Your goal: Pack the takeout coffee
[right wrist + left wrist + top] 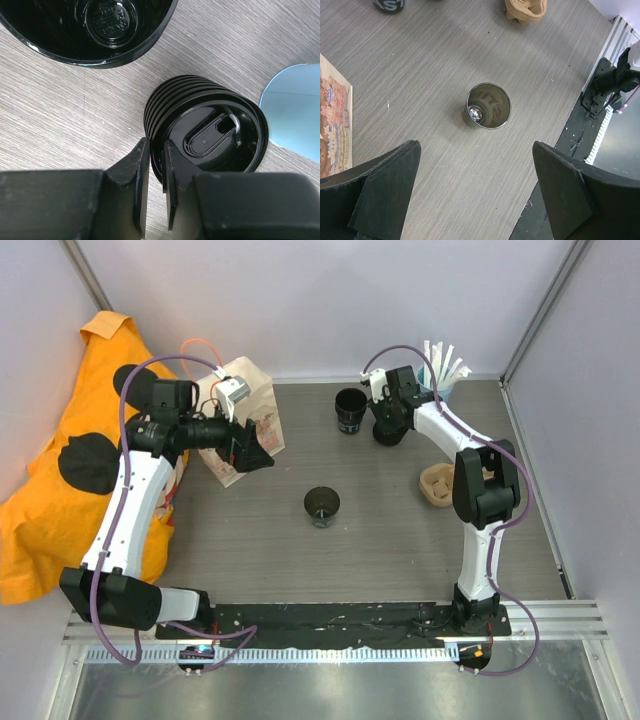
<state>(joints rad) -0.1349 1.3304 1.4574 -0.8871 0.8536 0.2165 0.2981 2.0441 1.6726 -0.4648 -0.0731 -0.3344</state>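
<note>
Left gripper [475, 150] released, its fingers wide apart and empty; the takeout coffee [489, 106], an open black cup with no lid and a small shiny object at its bottom, stands upright on the table [420, 65] ahead of the fingertips, roughly centred between them and well apart from both; the paper bag [334, 125] lies just outside one finger. Right gripper [155, 145] clenched almost shut across the near rim of a stack of lids [205, 130], with only a sliver of gap between the fingers; whether one lid or several sit in the pinch cannot be told; a second black cup [95, 30] stands just beyond the fingertips, and the light blue cup [295, 110] sits to the far side of the stack. Hazards, as judged: a lift may carry up several nested lids together, or the thin rim may slip from so shallow a pinch; a sideways drag could push the stack into the second black cup; the unlidded takeout coffee looks light and could tip if one left finger meets its wall before the other; the paper bag, not held, may sag or topple when loaded.
</note>
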